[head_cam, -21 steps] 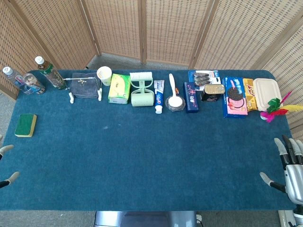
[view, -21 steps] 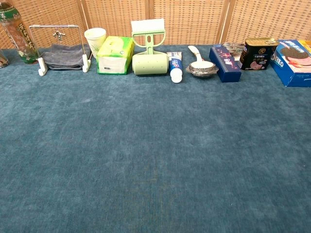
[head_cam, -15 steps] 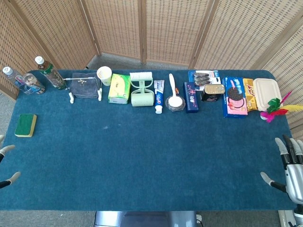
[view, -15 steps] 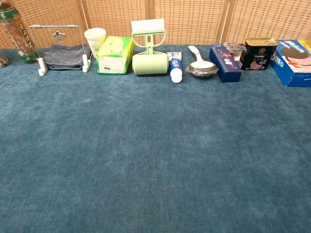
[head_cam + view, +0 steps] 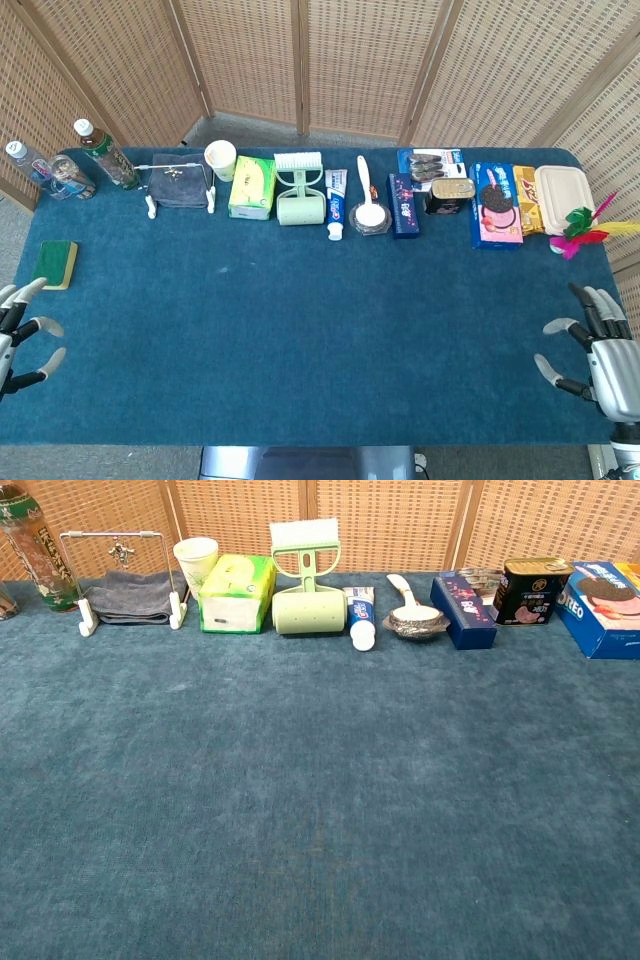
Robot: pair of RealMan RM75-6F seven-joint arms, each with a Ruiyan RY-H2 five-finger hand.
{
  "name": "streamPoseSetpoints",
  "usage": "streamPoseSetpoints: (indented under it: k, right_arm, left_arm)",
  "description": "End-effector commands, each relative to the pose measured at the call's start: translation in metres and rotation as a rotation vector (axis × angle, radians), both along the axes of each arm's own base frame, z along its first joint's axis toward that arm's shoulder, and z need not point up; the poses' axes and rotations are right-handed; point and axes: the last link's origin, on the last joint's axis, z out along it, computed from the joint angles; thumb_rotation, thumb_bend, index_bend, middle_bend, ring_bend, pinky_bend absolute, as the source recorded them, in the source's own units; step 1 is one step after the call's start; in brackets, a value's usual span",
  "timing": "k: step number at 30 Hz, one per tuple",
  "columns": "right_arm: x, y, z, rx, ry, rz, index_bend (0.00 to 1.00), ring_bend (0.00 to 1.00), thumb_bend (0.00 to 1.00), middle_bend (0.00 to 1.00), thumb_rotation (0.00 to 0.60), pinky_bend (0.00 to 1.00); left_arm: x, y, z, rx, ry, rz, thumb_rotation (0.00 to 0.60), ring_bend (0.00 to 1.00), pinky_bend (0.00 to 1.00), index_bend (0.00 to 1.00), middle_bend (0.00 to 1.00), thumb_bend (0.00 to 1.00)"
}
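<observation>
My left hand (image 5: 18, 335) hovers at the table's near left edge, fingers spread, holding nothing. The green and yellow sponge (image 5: 54, 264) lies just beyond it. My right hand (image 5: 596, 352) sits at the near right edge, fingers apart and empty. The nearest thing to it is the pink and yellow feather shuttlecock (image 5: 583, 232), further back. Neither hand shows in the chest view.
A row lines the far edge: two bottles (image 5: 105, 156), a towel rack (image 5: 125, 588), paper cup (image 5: 196, 556), tissue box (image 5: 238, 592), green lint roller (image 5: 308, 585), toothpaste (image 5: 360, 615), spoon in a foil dish (image 5: 414, 618), blue box (image 5: 461, 609), tin can (image 5: 533, 590), Oreo box (image 5: 606, 607), lidded container (image 5: 564, 186). Wicker screens stand behind.
Both hands have moved inward over the table's near corners. More of each shows now, with fingers spread wider.
</observation>
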Motion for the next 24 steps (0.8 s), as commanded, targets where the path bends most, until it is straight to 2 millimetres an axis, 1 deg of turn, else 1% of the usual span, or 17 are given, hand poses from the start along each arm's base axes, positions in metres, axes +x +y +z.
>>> streamPoseSetpoints:
  k: [1,4,7,10,14,17,24]
  right_arm:
    - [-0.002,-0.008,-0.005,0.041,-0.062,0.034,0.57,0.08,0.35,0.15,0.553,0.03]
    - [-0.003,-0.009,-0.007,0.042,-0.066,0.036,0.6,0.08,0.36,0.17,0.58,0.04]
    - [-0.003,-0.009,-0.009,0.051,-0.08,0.038,0.61,0.09,0.36,0.17,0.597,0.04]
    - [-0.002,-0.011,-0.012,0.071,-0.108,0.038,0.62,0.09,0.36,0.17,0.599,0.05]
    - [-0.001,-0.02,-0.025,0.143,-0.191,0.021,0.64,0.09,0.36,0.18,0.599,0.05]
    - [0.004,-0.032,-0.033,0.206,-0.249,0.029,0.65,0.09,0.37,0.19,0.6,0.06]
    - [0.014,-0.048,-0.045,0.279,-0.269,0.042,0.67,0.09,0.38,0.2,0.6,0.07]
  left_arm:
    - [-0.002,0.008,-0.006,-0.024,-0.007,-0.013,0.6,0.0,0.0,0.61,0.0,0.42]
    - [-0.004,0.01,-0.009,-0.027,0.004,-0.004,0.6,0.0,0.0,0.63,0.0,0.45]
    - [-0.004,0.013,-0.013,-0.042,-0.002,0.0,0.6,0.0,0.0,0.63,0.0,0.45]
    - [-0.001,0.015,-0.017,-0.062,-0.02,-0.004,0.6,0.0,0.0,0.63,0.0,0.45]
    - [0.011,0.02,-0.024,-0.11,-0.113,-0.028,0.6,0.0,0.0,0.63,0.0,0.45]
    - [0.022,0.024,-0.031,-0.154,-0.166,-0.053,0.6,0.0,0.0,0.63,0.0,0.45]
    - [0.039,0.037,-0.049,-0.22,-0.235,-0.065,0.6,0.0,0.0,0.63,0.0,0.45]
